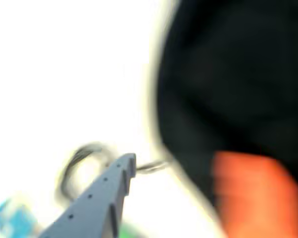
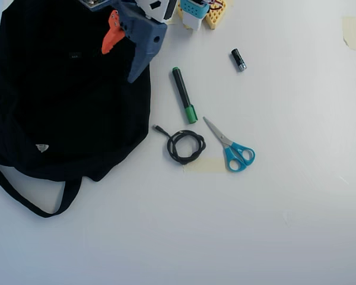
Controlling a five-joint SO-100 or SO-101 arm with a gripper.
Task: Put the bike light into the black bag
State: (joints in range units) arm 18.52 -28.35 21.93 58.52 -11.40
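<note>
The black bag lies flat at the left of the white table in the overhead view, with a small white label and a long strap at its lower edge. It fills the right of the blurred wrist view. My gripper hangs over the bag's upper right edge, its blue finger and orange finger spread apart. In the wrist view the gripper is open with the white table, the end of the black cable and the black bag's edge between the fingers. The bike light is not in view.
To the right of the bag lie a green marker, a coiled black cable, blue-handled scissors and a small black-and-silver cylinder. The arm's base parts stand at the top edge.
</note>
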